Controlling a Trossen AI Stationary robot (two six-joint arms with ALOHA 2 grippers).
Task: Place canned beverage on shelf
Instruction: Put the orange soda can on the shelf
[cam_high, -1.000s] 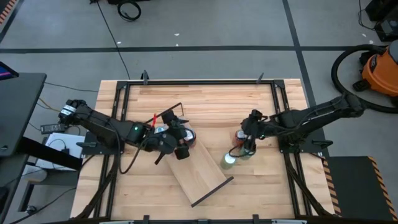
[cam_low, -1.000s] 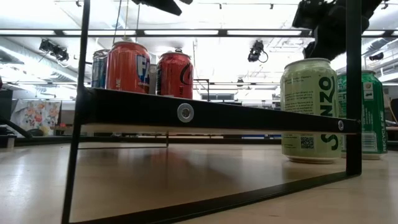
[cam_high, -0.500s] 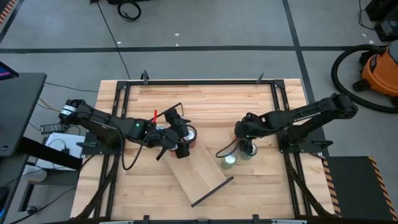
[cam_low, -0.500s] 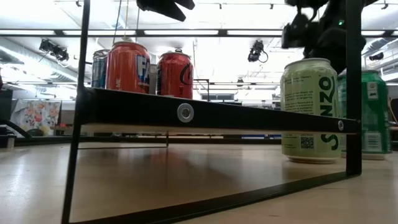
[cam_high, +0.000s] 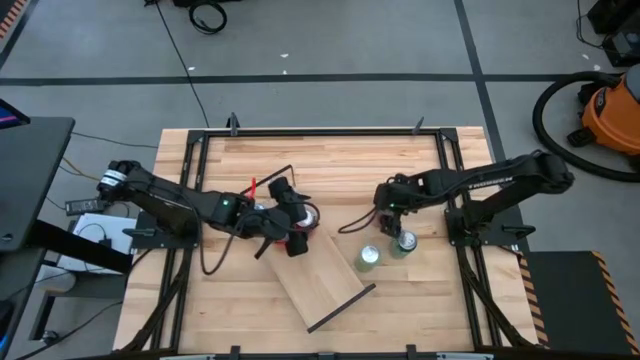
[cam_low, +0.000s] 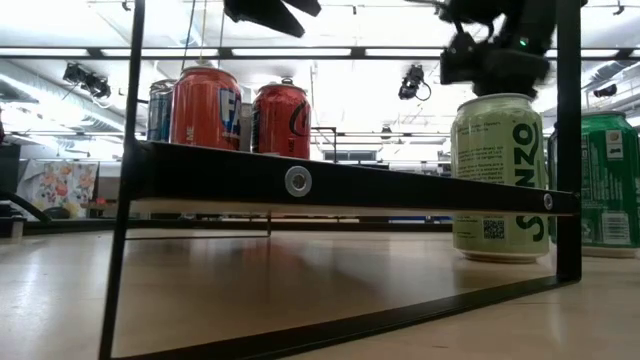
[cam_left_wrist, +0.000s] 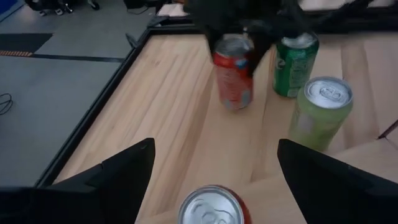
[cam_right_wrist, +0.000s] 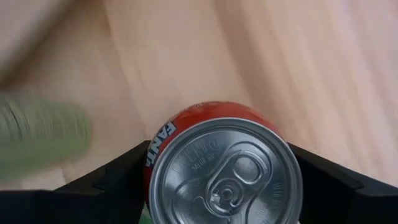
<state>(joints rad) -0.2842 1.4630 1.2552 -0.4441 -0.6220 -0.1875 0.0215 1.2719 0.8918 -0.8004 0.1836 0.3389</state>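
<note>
An orange can (cam_right_wrist: 224, 168) stands near the table's middle right, and my right gripper (cam_high: 386, 207) is shut on it from above. The same can (cam_left_wrist: 233, 78) shows upright in the left wrist view. A dark green can (cam_high: 403, 243) and a pale green can (cam_high: 368, 257) stand beside it on the near side. The shelf (cam_high: 325, 275) lies slantwise on the table. Several cans (cam_low: 205, 105) stand on the shelf's far left end. My left gripper (cam_left_wrist: 214, 168) hovers open over a red can (cam_left_wrist: 214, 206) there. My right gripper pinches the orange can between its two fingers, on opposite sides of the wall just under the top rim (cam_right_wrist: 154, 163). The fingers come from above, pointing steeply down. The can is upright; whether its base is on the table I cannot tell.
A black metal frame (cam_high: 320, 131) borders the slatted wooden table. A cable (cam_high: 355, 225) trails over the table left of the right gripper. Bare wood lies along the far side and near right corner. An orange vacuum (cam_high: 610, 110) stands on the floor off the right.
My right gripper has moved down a little and turned, still over the orange can. The dark green can has shifted a little to the right; the other cans and the shelf have kept their places.
</note>
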